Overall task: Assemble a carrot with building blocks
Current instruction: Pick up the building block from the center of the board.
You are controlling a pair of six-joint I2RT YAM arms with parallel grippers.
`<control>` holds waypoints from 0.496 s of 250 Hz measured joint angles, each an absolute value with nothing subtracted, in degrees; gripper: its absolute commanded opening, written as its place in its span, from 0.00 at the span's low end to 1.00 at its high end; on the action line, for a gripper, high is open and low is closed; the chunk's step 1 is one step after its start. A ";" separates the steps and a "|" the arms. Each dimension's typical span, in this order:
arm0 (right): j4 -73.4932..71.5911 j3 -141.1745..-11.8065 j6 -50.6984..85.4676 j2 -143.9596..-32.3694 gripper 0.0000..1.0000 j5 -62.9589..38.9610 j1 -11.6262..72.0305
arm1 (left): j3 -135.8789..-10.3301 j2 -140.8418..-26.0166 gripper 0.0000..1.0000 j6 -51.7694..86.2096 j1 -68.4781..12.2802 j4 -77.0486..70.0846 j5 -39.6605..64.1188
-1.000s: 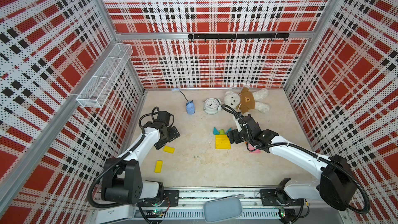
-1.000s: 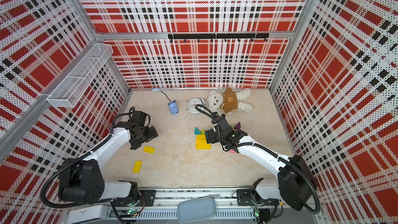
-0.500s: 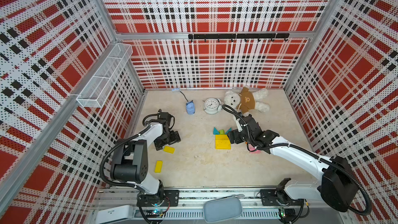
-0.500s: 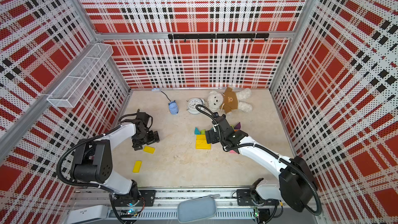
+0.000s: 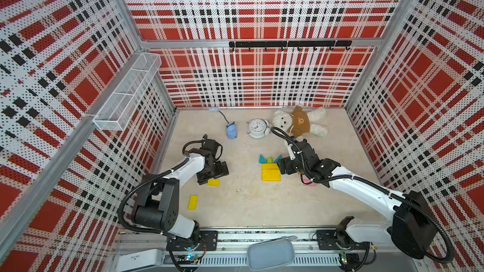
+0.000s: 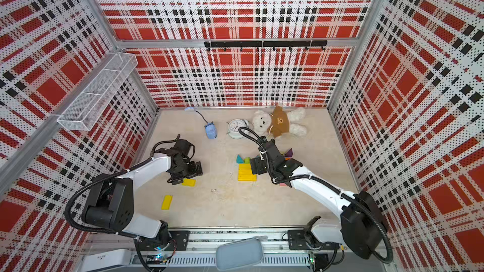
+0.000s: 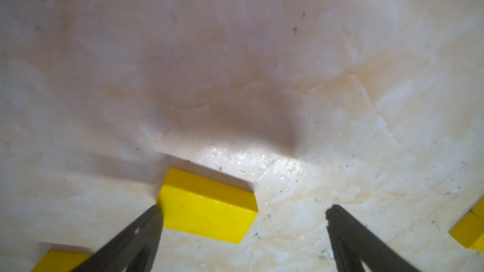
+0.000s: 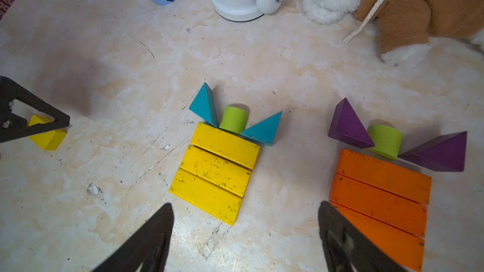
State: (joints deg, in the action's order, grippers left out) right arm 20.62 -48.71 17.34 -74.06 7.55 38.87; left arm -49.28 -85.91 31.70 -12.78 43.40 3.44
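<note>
Three yellow bars [image 5: 271, 172] lie side by side with two teal triangles [image 8: 207, 104] and a lime-green stub [image 8: 234, 119] at their far end. Beside them, three orange bars [image 8: 379, 194] carry purple triangles [image 8: 345, 126] and another green stub. My right gripper [image 8: 245, 205] hangs open over bare floor between the two sets, and shows in a top view [image 5: 284, 168]. My left gripper [image 7: 243, 209] is open and low over a loose yellow bar [image 7: 207, 205], with one fingertip at the bar's corner. A second loose yellow bar [image 5: 193, 202] lies nearer the front.
A white alarm clock [image 5: 258, 128], a teddy bear [image 5: 298, 122] and a small blue gadget [image 5: 231, 130] stand along the back. A pink bar [image 5: 309, 184] peeks out under the right arm. A wire basket [image 5: 128, 95] hangs on the left wall.
My left gripper has swung to the right and come down onto the loose yellow bar. The right arm has barely moved.
</note>
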 measured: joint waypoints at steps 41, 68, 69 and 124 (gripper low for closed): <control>20.64 -48.71 17.34 -74.06 0.88 7.57 38.87 | -48.75 -85.73 1.00 33.41 -14.83 43.68 1.34; 20.64 -48.71 17.34 -74.06 0.89 7.53 38.87 | -48.75 -85.01 1.00 34.04 -16.64 44.97 -1.74; 20.64 -48.71 17.34 -74.06 0.89 7.53 38.85 | -48.75 -84.97 1.00 34.04 -16.67 44.99 -1.80; 20.60 -48.71 17.34 -74.06 0.90 7.33 38.87 | -48.80 -81.95 1.00 33.47 -13.04 45.25 -4.36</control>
State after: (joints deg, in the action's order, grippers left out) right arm 20.60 -48.71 17.34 -74.06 7.33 38.87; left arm -48.80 -81.95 33.47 -13.04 45.25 -4.36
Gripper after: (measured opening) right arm 0.896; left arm 0.993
